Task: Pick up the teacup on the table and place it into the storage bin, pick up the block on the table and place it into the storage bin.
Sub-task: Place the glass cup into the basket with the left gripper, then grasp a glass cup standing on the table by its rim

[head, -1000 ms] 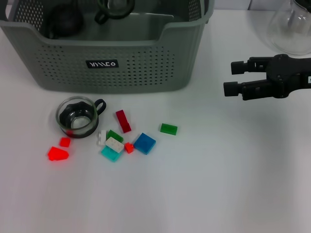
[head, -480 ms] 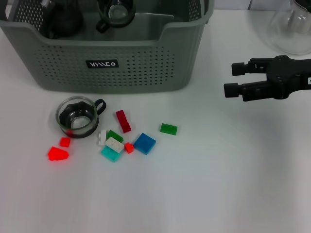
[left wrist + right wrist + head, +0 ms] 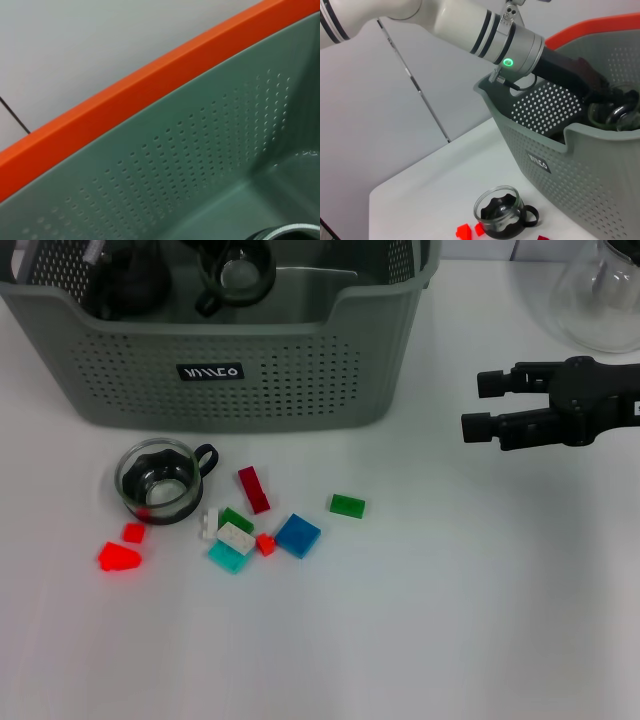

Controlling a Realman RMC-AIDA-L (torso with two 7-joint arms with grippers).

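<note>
Shifted slightly inside the perforated grey-green storage bin (image 3: 250, 380): a glass teacup (image 3: 238, 268)

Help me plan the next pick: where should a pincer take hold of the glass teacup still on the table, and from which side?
Probably from above, closing across the rim of the teacup. It stands upright with its mouth open, and its dark handle points toward the blocks, so grip away from that handle; the storage bin stands close behind.

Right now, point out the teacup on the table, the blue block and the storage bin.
teacup (image 3: 158, 481), head view, glass bowl.
blue block (image 3: 298, 535), head view, top face.
storage bin (image 3: 300, 370), head view, perforated front wall.
</note>
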